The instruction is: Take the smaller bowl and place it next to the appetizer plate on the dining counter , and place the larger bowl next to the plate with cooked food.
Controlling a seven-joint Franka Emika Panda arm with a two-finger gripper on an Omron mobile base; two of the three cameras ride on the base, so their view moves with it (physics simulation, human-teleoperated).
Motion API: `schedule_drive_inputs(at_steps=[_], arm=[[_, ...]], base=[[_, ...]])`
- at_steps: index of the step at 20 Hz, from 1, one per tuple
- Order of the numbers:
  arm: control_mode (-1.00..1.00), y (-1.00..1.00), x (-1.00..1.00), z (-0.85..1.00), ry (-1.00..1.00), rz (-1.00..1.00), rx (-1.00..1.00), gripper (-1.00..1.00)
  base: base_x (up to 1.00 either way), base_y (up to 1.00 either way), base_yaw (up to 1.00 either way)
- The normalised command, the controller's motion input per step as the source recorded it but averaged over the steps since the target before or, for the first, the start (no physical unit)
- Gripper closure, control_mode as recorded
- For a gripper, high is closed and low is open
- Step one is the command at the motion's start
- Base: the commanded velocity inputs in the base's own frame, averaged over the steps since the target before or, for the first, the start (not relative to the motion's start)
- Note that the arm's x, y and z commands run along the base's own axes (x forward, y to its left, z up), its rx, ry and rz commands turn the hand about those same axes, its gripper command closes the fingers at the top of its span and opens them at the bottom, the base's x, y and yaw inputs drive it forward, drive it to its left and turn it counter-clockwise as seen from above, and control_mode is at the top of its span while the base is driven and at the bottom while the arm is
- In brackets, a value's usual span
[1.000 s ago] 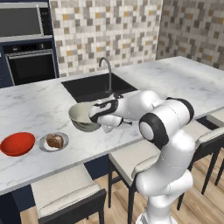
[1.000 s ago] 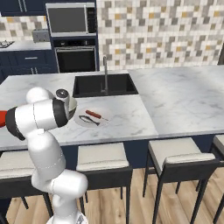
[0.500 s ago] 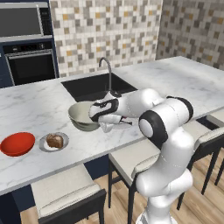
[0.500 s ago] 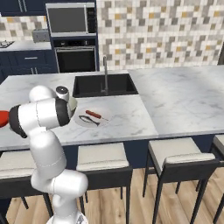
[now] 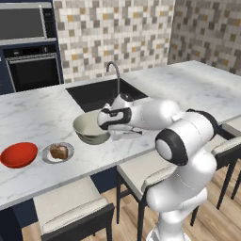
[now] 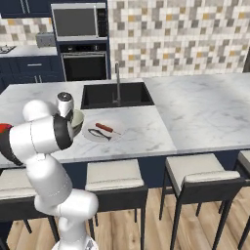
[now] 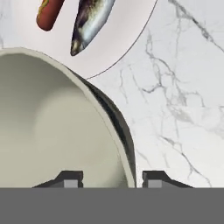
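arm pose: I'm reaching out low and to my left over the dining counter (image 5: 33, 113), forearm almost level, hand tipped down at the larger bowl (image 5: 90, 127).

gripper: my gripper (image 7: 109, 180) sits right at that bowl's rim – one fingertip inside the wall, the other outside, with visible gaps on both sides, so the jaws are parted and not pinching it. Honestly can't tell if they touch the rim at all.

larger bowl look: wide, deep, beige-cream inside, pale cream-grey outside. It stands upright on the marble, just beside the plate with cooked food (image 7: 127, 30), its rim nearly meeting the plate's edge in the hand view.

cooked plate: pale round plate carrying a silvery fish (image 7: 89, 22) and a reddish sausage-like piece (image 7: 47, 15).

smaller bowl: glossy red, shallow – smaller bowl (image 5: 19, 154) sits at my far left on the same counter, just beside the appetizer plate (image 5: 57, 153) with its brown lump.

counts: two bowls, two plates, one black sink (image 5: 101, 92) with one curved tap (image 5: 114, 73).

stools: padded ones (image 6: 114, 178) lined up under the counter edge.
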Motion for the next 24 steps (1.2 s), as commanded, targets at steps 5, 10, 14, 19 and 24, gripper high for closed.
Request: schedule_drive_inputs(at_steps=[5,10,14,19,24], arm=[[-1.00,0.00,-0.07,1.00,-0.13,-0.16,0.00,-1.00],[-1.00,-0.04,-0.68,1.00,-0.26,-0.20,0.02,-1.00],[-1.00,-0.19,-1.00,1.00,-0.27,-0.28,0.12,-1.00],[-1.00,-0.40,-1.00,0.81,-0.31,-0.22,0.11,-1.00],[-1.00,-0.47,-1.00,-0.13,-0.26,-0.14,0.01,-1.00]], base=[[0.00,0.00,0.00],[0.00,0.00,0.00],[0.00,0.00,0.00],[0.00,0.00,0.00],[0.00,0.00,0.00]])
